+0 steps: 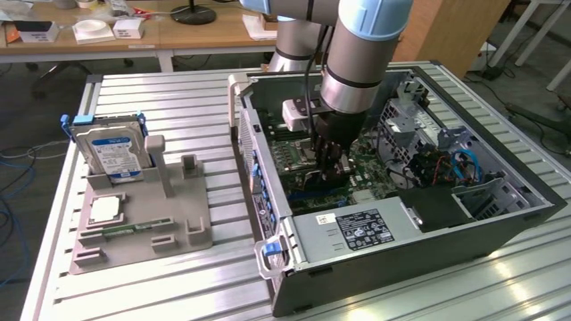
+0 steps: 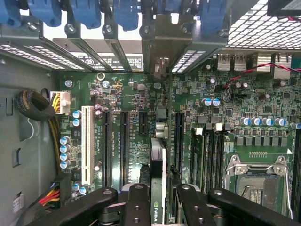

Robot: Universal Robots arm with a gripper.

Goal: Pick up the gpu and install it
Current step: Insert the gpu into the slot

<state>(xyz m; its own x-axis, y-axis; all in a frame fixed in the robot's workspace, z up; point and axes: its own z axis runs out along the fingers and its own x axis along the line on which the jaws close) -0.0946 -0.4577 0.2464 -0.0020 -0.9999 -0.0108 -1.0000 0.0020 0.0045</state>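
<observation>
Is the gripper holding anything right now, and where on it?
Yes. The gripper holds the gpu edge-on by its upper edge, fingers on both faces, above the motherboard slots.

A robotics lab or workshop: a slatted aluminium table (image 1: 160, 107) carries an open computer case (image 1: 402, 200) beside a grey parts fixture (image 1: 147, 214), with wooden desks (image 1: 178, 37) and floor cables (image 1: 18, 167) behind the case.
</observation>
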